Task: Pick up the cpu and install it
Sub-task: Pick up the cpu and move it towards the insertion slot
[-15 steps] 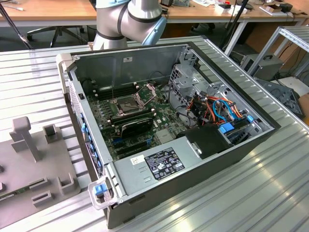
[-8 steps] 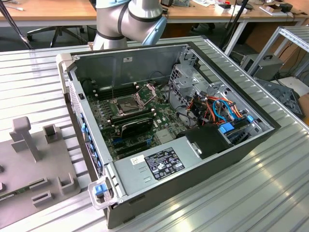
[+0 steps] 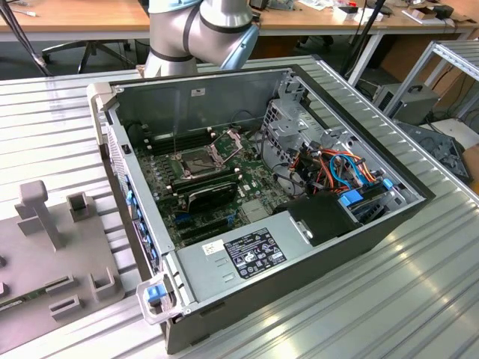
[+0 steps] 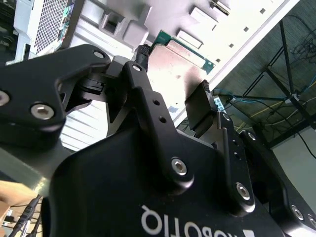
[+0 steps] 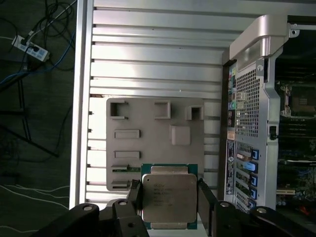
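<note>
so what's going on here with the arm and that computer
The gripper is shut on the cpu, gripping it by two opposite edges and holding it above the grey fixture plate beside the open computer case. In the exterior view the socket on the motherboard looks open, so the cpu is not yet installed.

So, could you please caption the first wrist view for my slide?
The tool holds the cpu by two opposite edges, with the grey tray and open computer case beyond.
</note>
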